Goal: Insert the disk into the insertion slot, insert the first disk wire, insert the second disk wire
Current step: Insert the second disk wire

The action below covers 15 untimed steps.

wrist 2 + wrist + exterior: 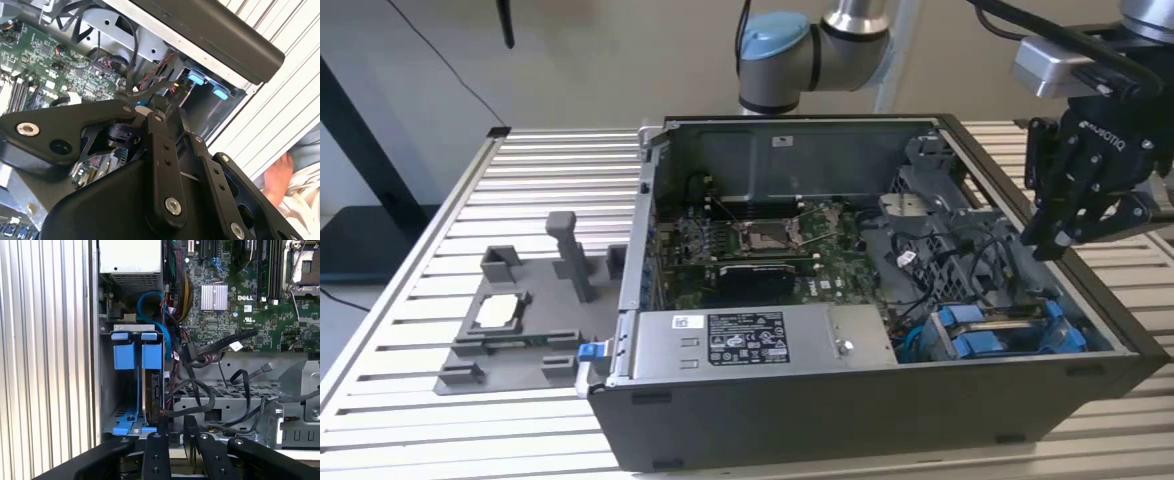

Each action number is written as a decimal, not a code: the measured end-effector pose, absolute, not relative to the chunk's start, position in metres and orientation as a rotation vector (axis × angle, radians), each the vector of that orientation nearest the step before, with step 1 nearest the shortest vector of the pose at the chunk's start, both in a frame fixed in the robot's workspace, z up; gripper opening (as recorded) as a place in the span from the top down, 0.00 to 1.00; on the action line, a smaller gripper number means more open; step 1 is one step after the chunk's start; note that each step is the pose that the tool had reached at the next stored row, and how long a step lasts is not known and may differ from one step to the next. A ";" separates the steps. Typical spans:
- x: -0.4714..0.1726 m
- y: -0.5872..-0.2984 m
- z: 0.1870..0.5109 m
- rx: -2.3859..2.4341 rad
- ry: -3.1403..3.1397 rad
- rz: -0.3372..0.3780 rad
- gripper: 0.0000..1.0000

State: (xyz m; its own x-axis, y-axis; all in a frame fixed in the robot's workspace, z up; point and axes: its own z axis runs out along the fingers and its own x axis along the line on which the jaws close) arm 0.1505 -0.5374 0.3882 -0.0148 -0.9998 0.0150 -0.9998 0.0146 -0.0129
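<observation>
The disk sits on edge inside the insertion slot, a grey metal cage in the case's front corner, with the blue carrier tabs sticking out. In the exterior view those blue carrier tabs lie at the right of the case. My gripper hangs above that corner, over the case's side wall. In the first wrist view my gripper is just short of the disk's connector edge. Its jaws are nearly together, with nothing between them. A black disk wire runs toward the disk past my gripper.
The silver power supply fills the case's front. The motherboard lies behind it. A perforated bracket and loose black cables crowd the space beside the cage. A grey fixture stands on the slatted table. A person's hand is outside the case.
</observation>
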 end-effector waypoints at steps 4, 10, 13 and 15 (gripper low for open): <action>0.142 -0.532 0.388 2.204 -2.237 0.031 0.73; 0.129 -0.529 0.388 2.204 -2.236 0.031 0.73; 0.124 -0.529 0.388 2.204 -2.237 0.031 0.73; 0.121 -0.529 0.388 2.204 -2.236 0.031 0.73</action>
State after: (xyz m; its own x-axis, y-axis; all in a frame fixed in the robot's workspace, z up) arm 0.1205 -0.5286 0.3882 -0.0149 -0.9998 0.0152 -0.9998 0.0147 -0.0129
